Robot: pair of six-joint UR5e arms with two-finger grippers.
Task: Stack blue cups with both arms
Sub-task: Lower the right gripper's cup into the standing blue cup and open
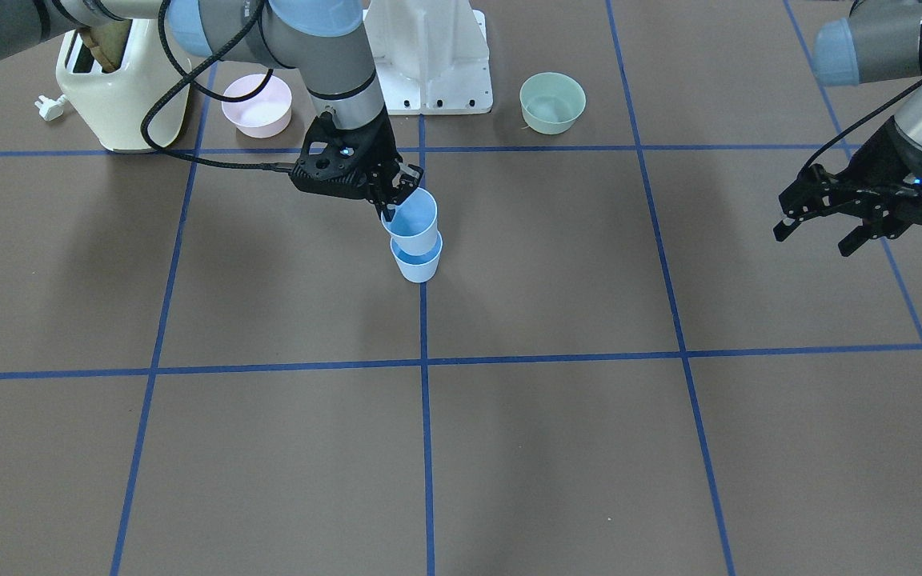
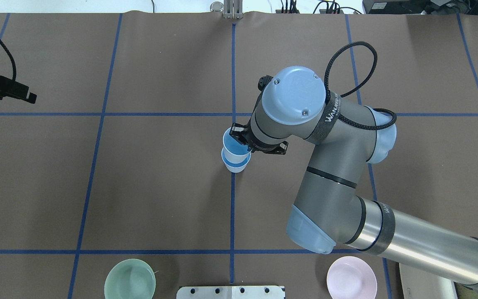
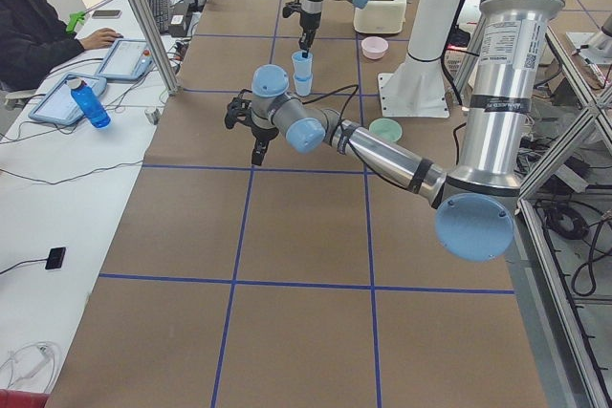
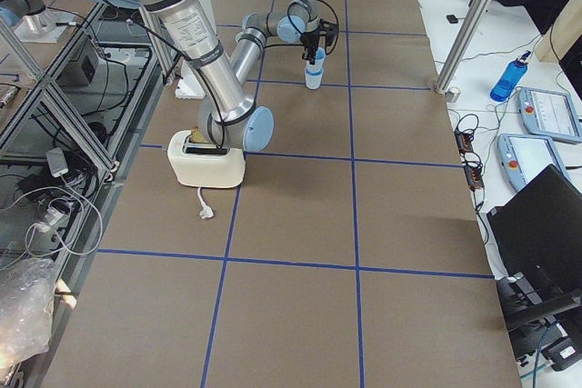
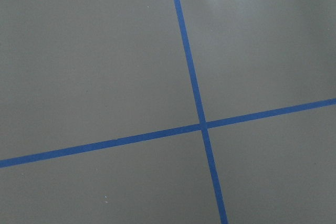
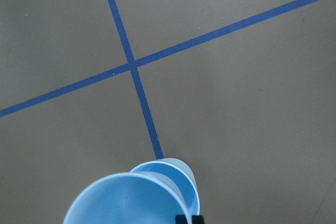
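Two light-blue cups stand at the table's middle on a blue tape line. The lower cup [image 1: 418, 264] stands upright on the table. The upper cup [image 1: 413, 220] is tilted, with its base down in the lower cup's mouth. My right gripper [image 1: 394, 202] is shut on the upper cup's rim, one finger inside and one outside. The overhead view shows the same: upper cup [image 2: 234, 146], lower cup [image 2: 235, 167]. The right wrist view shows the upper cup [image 6: 131, 200] in front of the lower cup [image 6: 176, 174]. My left gripper [image 1: 815, 238] is open and empty, well off to the side above the table.
A cream toaster [image 1: 117, 88], a pink bowl [image 1: 257, 104], the white base stand [image 1: 429, 56] and a pale green bowl [image 1: 553, 102] line the robot's side of the table. The left wrist view shows only brown table and blue tape lines.
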